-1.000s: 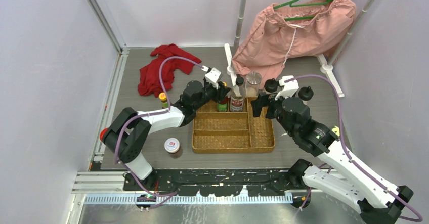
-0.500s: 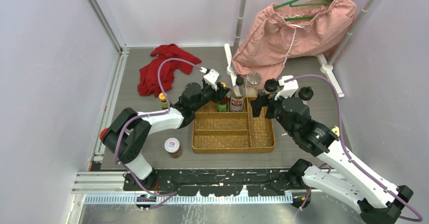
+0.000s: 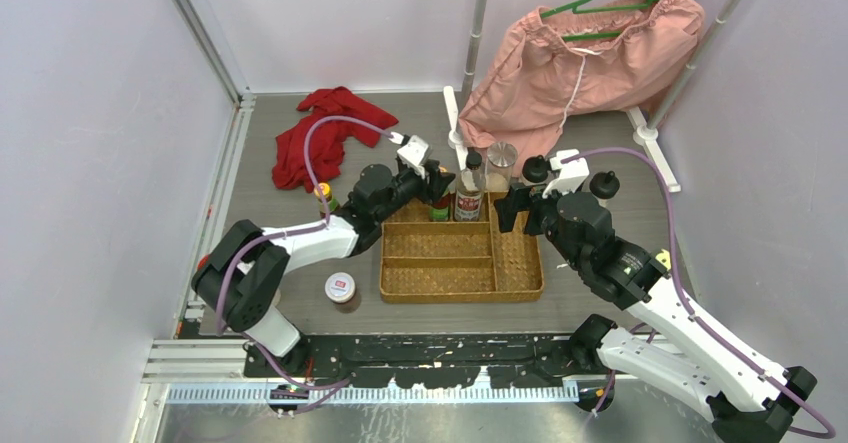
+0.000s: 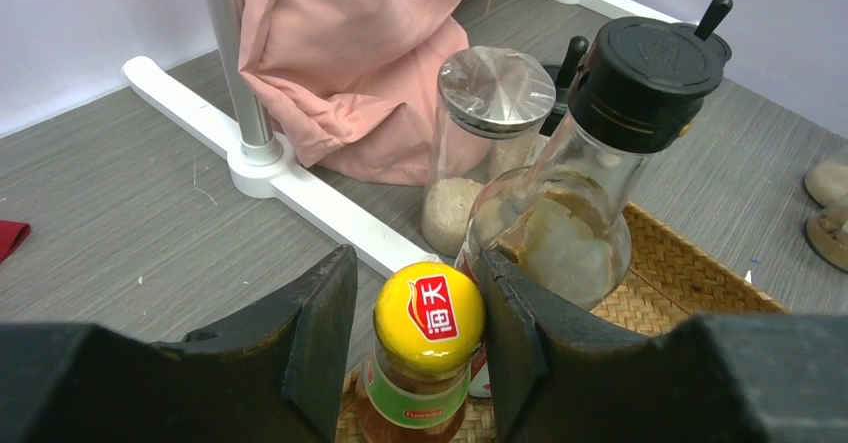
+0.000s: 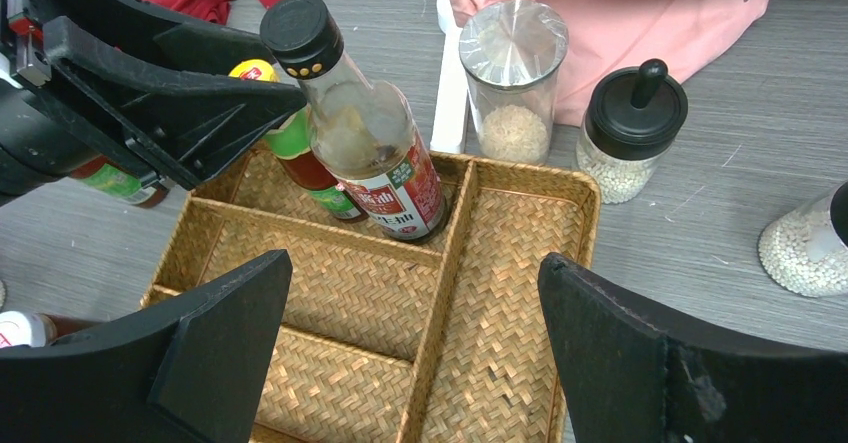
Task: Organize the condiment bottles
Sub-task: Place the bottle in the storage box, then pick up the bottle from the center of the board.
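Grey table, lilac walls, pink garment hanging behind. Left gripper straddles a yellow-capped sauce, jaws slightly apart; right gripper gapes wide above the tray.

The grey wood-grain table is carrying a wicker tray at its centre. Around the tray, a red cloth is lying at ten o'clock, a silver-lidded jar is standing at twelve, a black-topped shaker at two, and a white-lidded jar at eight.
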You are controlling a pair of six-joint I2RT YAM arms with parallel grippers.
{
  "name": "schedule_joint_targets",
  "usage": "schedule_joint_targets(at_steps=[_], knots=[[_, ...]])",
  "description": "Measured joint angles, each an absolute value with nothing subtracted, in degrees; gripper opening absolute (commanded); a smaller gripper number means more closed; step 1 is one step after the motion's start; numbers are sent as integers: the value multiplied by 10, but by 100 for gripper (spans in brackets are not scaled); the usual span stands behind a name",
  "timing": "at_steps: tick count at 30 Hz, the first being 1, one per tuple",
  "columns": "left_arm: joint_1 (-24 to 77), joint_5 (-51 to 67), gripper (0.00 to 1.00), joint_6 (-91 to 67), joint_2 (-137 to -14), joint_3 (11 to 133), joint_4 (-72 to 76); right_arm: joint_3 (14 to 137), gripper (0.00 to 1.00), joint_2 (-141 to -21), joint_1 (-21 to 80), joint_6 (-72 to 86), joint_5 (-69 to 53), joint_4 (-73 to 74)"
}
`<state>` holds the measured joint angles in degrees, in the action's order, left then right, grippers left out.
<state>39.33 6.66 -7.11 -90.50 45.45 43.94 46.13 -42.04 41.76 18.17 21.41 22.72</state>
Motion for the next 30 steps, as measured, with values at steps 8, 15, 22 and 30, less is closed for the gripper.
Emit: schedule_joint_targets(at_steps=[8,15,22,30], knots=[[393,67,51,-72,-877,437,439,459,100,-420,418,182,211,227],[394,68,52,-70,-799,439,394,459,100,-420,418,184,209,227],[405,0,60,-68,-680,514,206,459,100,-420,418,191,209,226],[408,-229,57,-100,-609,554,-27,459,100,-419,418,214,197,219]])
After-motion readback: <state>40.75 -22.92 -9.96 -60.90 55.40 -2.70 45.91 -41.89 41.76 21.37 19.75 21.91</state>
